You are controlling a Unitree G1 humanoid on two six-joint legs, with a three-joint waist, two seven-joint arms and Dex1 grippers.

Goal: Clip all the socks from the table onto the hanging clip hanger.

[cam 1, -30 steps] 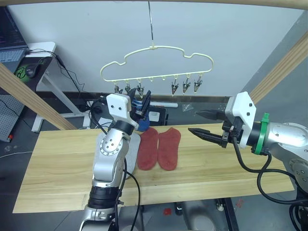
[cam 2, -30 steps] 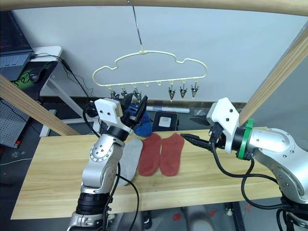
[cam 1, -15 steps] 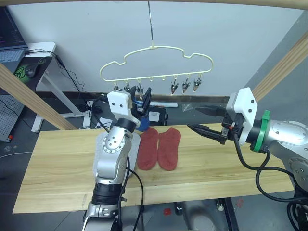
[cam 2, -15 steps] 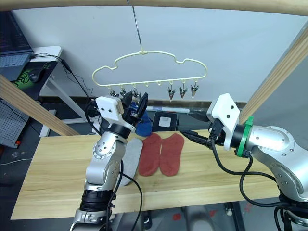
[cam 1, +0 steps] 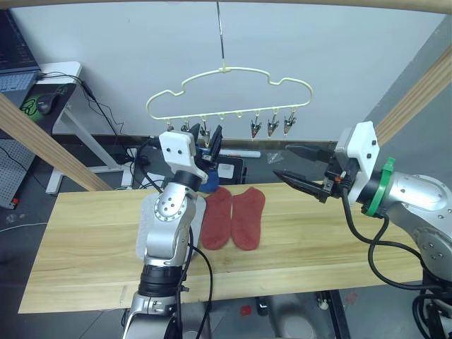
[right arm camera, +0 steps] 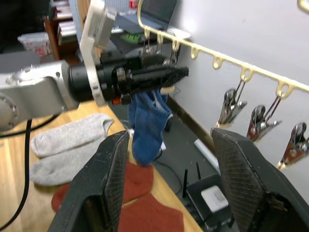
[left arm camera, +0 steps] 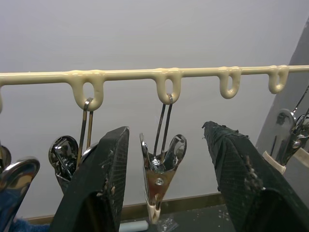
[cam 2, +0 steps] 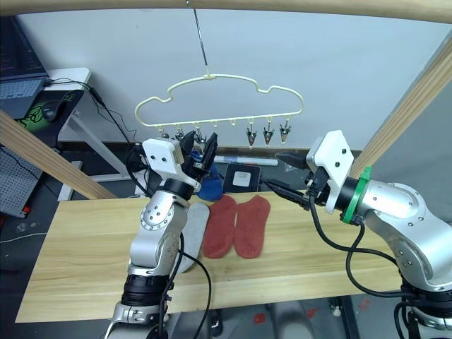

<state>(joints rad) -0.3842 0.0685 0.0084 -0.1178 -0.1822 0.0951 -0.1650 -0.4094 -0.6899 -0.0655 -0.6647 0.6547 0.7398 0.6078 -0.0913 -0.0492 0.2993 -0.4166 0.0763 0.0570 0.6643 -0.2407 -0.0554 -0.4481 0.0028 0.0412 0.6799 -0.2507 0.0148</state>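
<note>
The left end effector (left arm camera: 164,183), fingers apart, brackets a clip (left arm camera: 159,176) hanging vertically from the hanger (cam 1: 229,92). The right end effector (cam 1: 300,169), also apart, hovers above the red socks (cam 1: 233,215) on the counter (cam 1: 85,240).

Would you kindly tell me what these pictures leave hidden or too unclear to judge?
- Blue socks: in the eye views the left pincer and its arm cover most of them; how many clips hold them is unclear.
- Grey socks: in the eye views the left arm hides most of them.
- Clip hanger: its hook runs off the top edge.
- Right pincer: open, holding nothing.
</note>
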